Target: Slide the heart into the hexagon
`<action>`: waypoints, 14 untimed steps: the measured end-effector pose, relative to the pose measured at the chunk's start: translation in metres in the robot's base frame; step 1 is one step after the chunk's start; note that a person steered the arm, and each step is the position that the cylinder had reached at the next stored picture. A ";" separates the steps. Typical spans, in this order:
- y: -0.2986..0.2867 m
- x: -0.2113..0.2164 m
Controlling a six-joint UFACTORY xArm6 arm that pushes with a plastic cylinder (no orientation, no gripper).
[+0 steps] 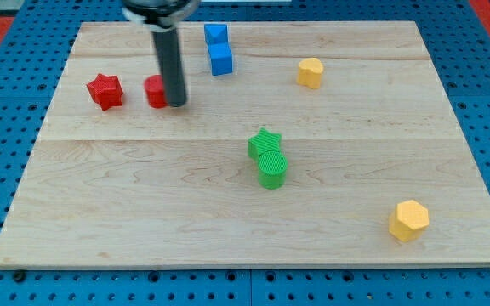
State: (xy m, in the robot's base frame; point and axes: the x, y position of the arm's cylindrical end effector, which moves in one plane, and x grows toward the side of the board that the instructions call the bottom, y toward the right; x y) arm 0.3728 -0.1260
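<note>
Two red blocks, two blue, two green, two yellow are sitting out — my tip, a bare rod, is touching the partly hidden red one.

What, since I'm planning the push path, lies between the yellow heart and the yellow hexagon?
Bare wood, the camera view shows, from yellow heart to yellow hexagon; the green star and green cylinder sit left of that line.

The light is bright and even, and the wooden board looks pale and clear. Small soft shadows sit close under the blocks. The top of the rod looks blurry.
</note>
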 end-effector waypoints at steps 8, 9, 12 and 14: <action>0.283 -0.072; 0.302 -0.055; 0.332 -0.051; 0.288 0.012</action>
State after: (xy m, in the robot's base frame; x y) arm 0.3847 0.1625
